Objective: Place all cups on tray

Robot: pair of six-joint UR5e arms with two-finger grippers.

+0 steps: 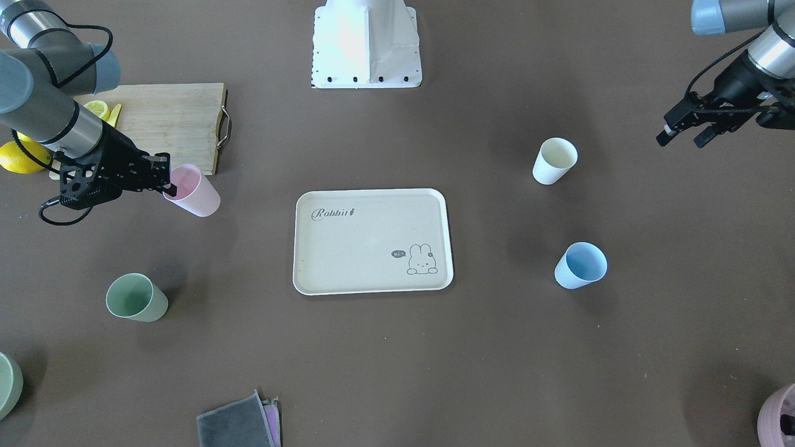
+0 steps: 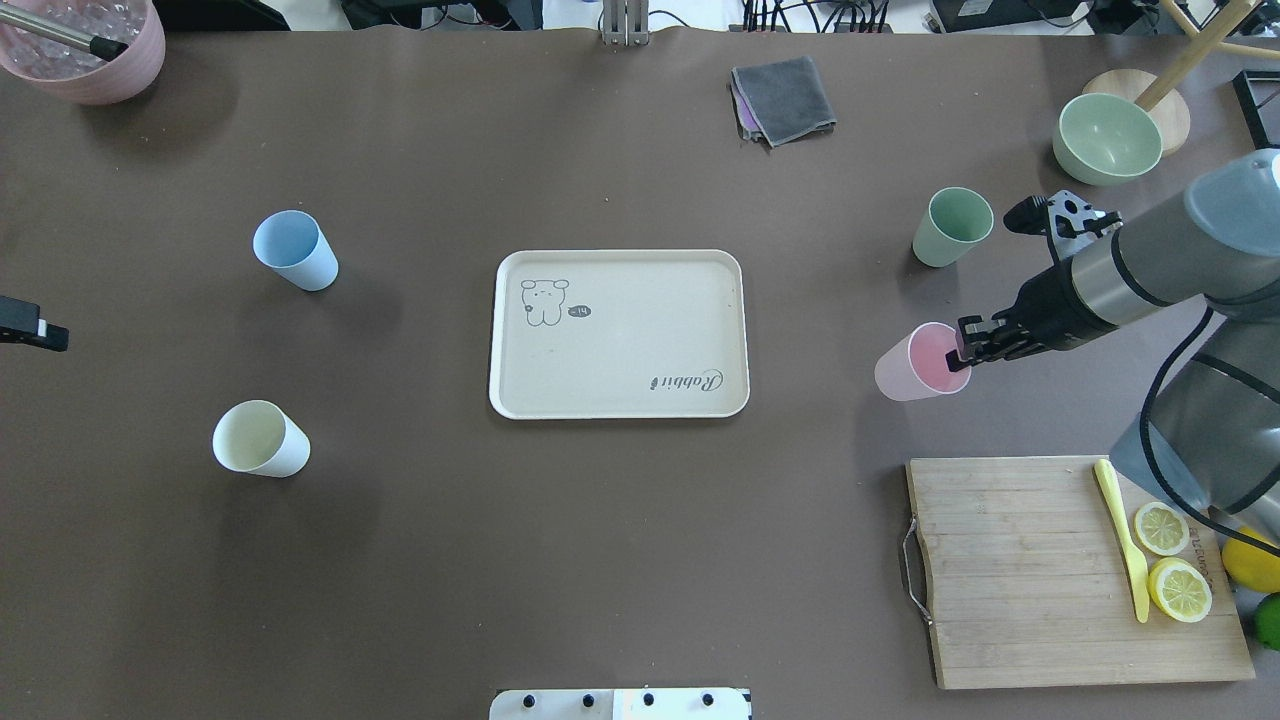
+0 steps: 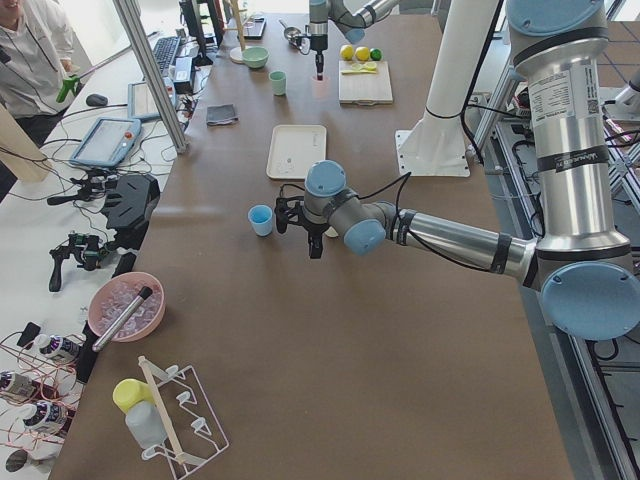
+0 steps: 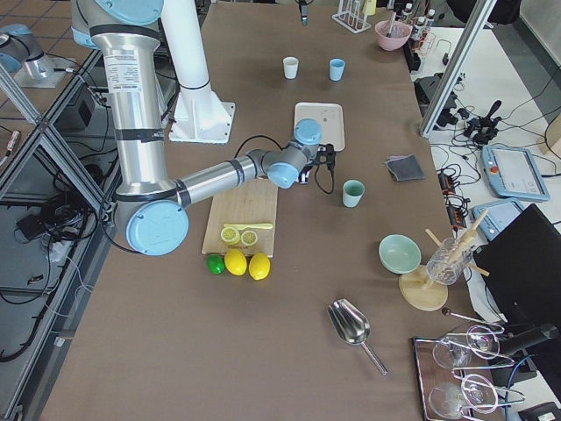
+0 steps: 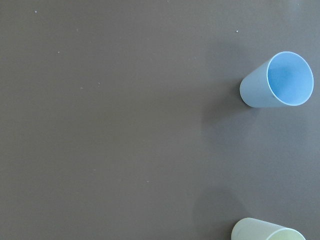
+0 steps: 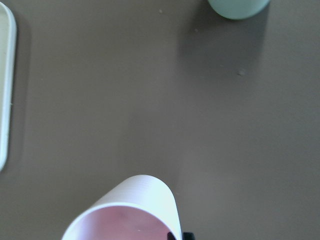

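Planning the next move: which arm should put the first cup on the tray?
The right arm. Its end effector already grips the rim of the pink cup, a short way from the empty tray. The left end effector hangs open, off to the side of the white cup.

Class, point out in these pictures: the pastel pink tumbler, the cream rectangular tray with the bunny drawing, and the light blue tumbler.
Pastel pink tumbler [image 2: 912, 368]: overhead exterior view, on its outer side wall.
Cream rectangular tray with the bunny drawing [image 2: 620, 335]: overhead exterior view, on its bare floor.
Light blue tumbler [image 1: 574, 270]: exterior front-facing view, on its outer side wall.
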